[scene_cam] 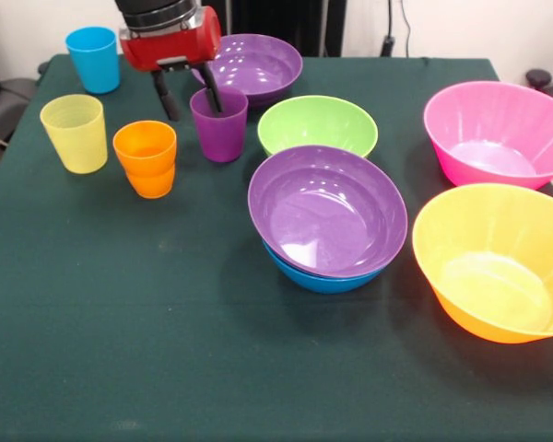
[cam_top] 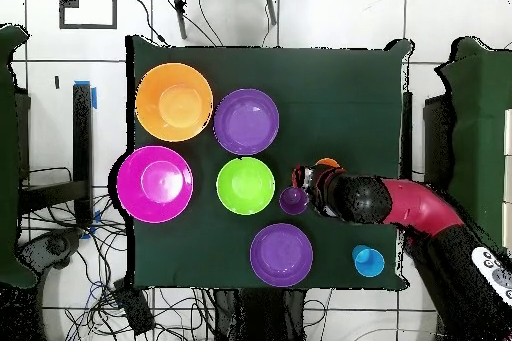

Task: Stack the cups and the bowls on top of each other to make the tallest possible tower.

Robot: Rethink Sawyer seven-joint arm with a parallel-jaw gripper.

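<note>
My gripper [scene_cam: 189, 99] is open, its jaws above the near-left wall of the purple cup [scene_cam: 219, 127]: both fingers are still above and outside the cup. The cup stands upright on the table. The orange cup [scene_cam: 146, 158], yellow cup [scene_cam: 75, 133] and blue cup [scene_cam: 93, 58] stand apart to its left. A purple bowl [scene_cam: 327, 210] is nested in the blue bowl [scene_cam: 323, 276] at the table's middle. In the overhead view the gripper [cam_top: 302, 185] is at the purple cup [cam_top: 293, 200]; the arm hides the yellow cup.
A second purple bowl [scene_cam: 249, 66] sits just behind the purple cup, and the green bowl [scene_cam: 318, 124] is to its right. The pink bowl [scene_cam: 498, 133] and orange bowl [scene_cam: 493, 262] stand at the right edge of the dark green table [scene_cam: 166, 350].
</note>
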